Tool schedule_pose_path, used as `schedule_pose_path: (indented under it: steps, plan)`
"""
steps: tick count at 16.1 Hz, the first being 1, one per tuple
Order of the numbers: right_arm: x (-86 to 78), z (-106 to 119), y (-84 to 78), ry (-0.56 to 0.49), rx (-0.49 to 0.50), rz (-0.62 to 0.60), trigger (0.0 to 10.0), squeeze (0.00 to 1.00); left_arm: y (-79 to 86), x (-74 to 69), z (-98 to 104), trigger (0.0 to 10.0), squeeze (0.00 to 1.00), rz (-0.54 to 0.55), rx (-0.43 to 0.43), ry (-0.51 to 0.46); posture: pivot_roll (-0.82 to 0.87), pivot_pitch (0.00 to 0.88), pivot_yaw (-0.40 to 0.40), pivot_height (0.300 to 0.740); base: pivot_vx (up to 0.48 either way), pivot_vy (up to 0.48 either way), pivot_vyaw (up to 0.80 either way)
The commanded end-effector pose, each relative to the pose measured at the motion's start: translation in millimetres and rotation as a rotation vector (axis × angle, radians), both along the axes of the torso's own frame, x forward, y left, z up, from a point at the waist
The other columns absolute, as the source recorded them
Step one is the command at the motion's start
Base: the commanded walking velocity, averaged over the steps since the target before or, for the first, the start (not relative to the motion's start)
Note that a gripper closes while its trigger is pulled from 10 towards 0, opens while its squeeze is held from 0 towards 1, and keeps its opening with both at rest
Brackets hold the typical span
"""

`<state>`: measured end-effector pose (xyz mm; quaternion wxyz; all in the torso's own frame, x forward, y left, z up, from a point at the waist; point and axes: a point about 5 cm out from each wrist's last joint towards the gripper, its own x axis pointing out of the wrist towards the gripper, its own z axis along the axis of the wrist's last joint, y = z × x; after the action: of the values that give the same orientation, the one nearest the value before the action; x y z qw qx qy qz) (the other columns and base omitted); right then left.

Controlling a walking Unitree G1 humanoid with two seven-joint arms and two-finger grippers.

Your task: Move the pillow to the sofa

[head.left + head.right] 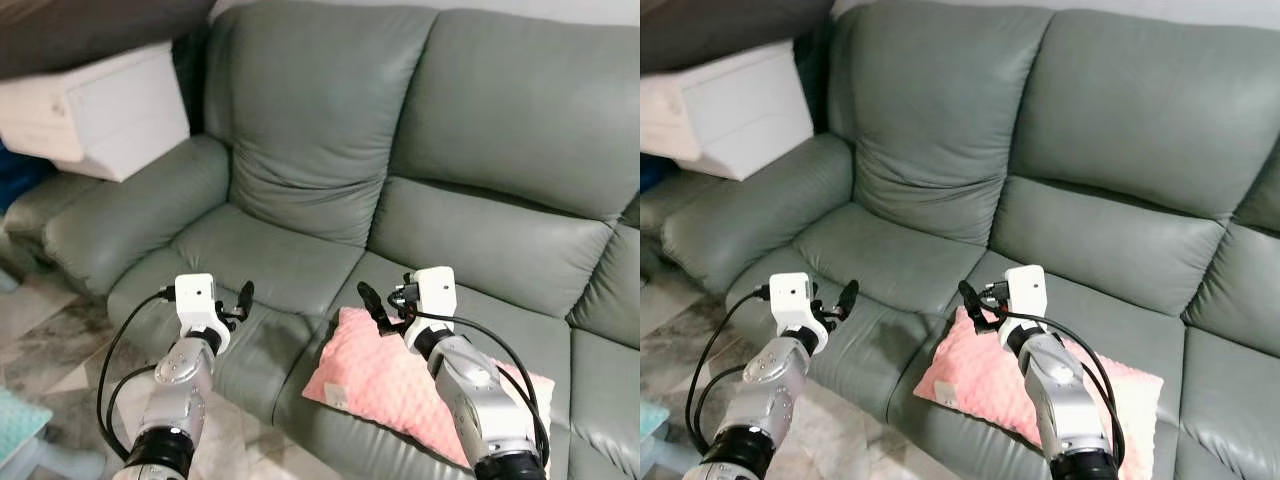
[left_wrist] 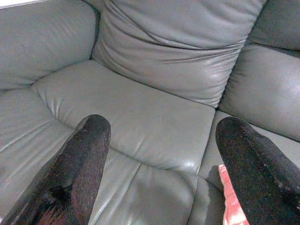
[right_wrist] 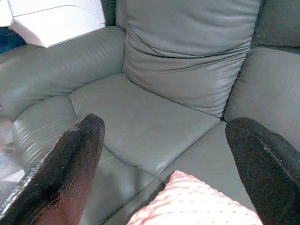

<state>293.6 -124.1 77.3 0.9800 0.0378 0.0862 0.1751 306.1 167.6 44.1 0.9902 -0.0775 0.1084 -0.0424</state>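
Observation:
A pink dotted pillow (image 1: pixel 380 385) lies flat on the middle seat of the grey-green leather sofa (image 1: pixel 300 150), near its front edge. My right gripper (image 1: pixel 383 303) hovers open well above and short of the pillow's far left corner, holding nothing; that corner (image 3: pixel 197 206) appears below its fingers (image 3: pixel 70 164) in the right wrist view. My left gripper (image 1: pixel 240 300) is open over the front of the left seat cushion (image 2: pixel 140 122), empty, with a pink pillow edge (image 2: pixel 229 206) beside one finger.
A white box-like appliance (image 1: pixel 100 105) rests on the sofa's left armrest under a dark cover. Marble-patterned floor (image 1: pixel 50 340) lies at the lower left, with a pale teal object (image 1: pixel 15 420) at the edge. The sofa's right seat (image 1: pixel 600 390) is bare.

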Motion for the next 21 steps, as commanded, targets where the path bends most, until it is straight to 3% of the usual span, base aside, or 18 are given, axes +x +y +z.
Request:
schedule_pose_path:
  steps: [1, 17, 21]
  plan:
    - [-0.2, 2.6, 2.7, -0.006, 0.017, 0.006, 10.0, 0.0, 4.1, -0.7, -1.0, 10.0, 0.0, 0.01, 0.009, 0.007, -0.17, 0.0, 0.06, 0.74, 0.0, 0.0, 0.0]
    - [-0.2, 2.6, 2.7, -0.006, 0.017, 0.006, 10.0, 0.0, 4.1, -0.7, -1.0, 10.0, 0.0, 0.01, 0.009, 0.007, -0.17, 0.0, 0.06, 0.74, 0.0, 0.0, 0.0]
    - [-0.1, 2.4, 3.6, 0.002, 0.036, 0.018, 10.0, 0.0, 4.4, -1.4, -2.5, 10.0, 0.0, 0.015, 0.008, 0.019, -0.17, 0.0, 0.061, 0.74, 0.0, 0.425, 0.0]
